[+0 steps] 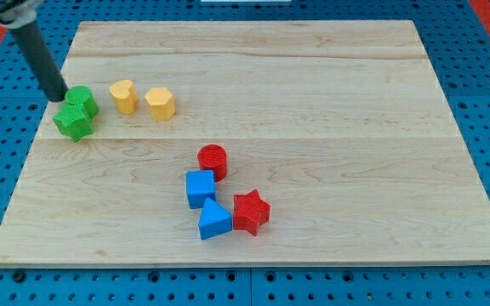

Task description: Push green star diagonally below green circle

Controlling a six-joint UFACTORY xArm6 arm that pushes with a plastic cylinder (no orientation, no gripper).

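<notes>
We work on a pale wooden worktop set on a blue perforated base. At the view's left, my tip — a bare rod end, nothing to open or close — touches the green circle on its left side. The green star sits just below the circle, touching it. Right of the circle stand two yellow blocks; further right and lower — a red cylinder, blue cube, blue triangle and red star.

The dark rod runs off the view's top-left edge above the light wooden worktop. The green plastic star overlaps the green circle's lower edge.
</notes>
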